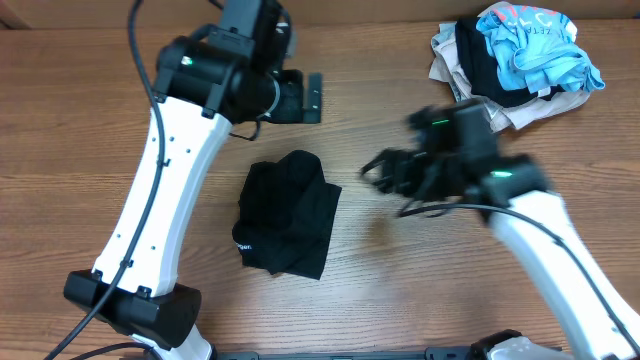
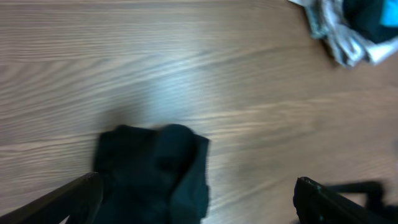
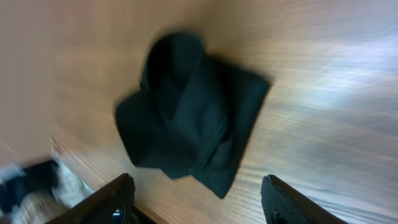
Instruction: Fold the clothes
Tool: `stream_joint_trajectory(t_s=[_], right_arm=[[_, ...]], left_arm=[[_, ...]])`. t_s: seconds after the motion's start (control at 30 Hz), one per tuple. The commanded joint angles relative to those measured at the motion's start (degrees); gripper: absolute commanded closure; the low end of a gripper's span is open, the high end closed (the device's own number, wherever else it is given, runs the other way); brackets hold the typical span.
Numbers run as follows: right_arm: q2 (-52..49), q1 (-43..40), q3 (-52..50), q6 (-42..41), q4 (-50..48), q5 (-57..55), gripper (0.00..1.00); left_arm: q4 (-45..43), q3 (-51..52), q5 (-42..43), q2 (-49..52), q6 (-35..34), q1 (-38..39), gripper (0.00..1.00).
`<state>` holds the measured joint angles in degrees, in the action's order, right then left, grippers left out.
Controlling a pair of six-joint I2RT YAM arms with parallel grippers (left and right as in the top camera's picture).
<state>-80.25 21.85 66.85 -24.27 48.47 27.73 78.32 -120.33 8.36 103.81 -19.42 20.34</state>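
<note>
The black T-shirt lies folded into a small bundle at the middle of the wooden table, a small white logo at its lower left. It also shows in the left wrist view and the right wrist view. My left gripper is open and empty, above the table behind the bundle. My right gripper is open and empty, to the right of the bundle and apart from it, blurred by motion.
A pile of other clothes, light blue, cream and black, sits at the back right corner. It shows in the left wrist view at top right. Bare wooden table surrounds the bundle.
</note>
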Motion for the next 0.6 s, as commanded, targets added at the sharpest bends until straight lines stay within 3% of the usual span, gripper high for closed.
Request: stream_joint_trajectory(t_s=[0.0,0.07,0.27,0.57], right_arm=[[-6.9,8.5,0.7,-3.0,-2.7,-6.6,0.27],[-10.3,11.9,0.7,-3.8,-4.4,-9.0,0.21],[-18.9,17.5,0.8,-6.0,-10.1,-12.7,0.15],[-19.2,17.4,5.9,-5.9,-11.0,-13.5,0.12]], left_arm=[[1.1,0.6,-7.0,0.7,0.1,-0.2,0.0],[1.4,0.7,-10.6,1.0,0.1,-0.2,0.0],[1.4,0.7,-13.0,1.6,1.6,-1.3,0.0],[1.2,1.0,-13.0,2.6,1.6,-1.7,0.0]])
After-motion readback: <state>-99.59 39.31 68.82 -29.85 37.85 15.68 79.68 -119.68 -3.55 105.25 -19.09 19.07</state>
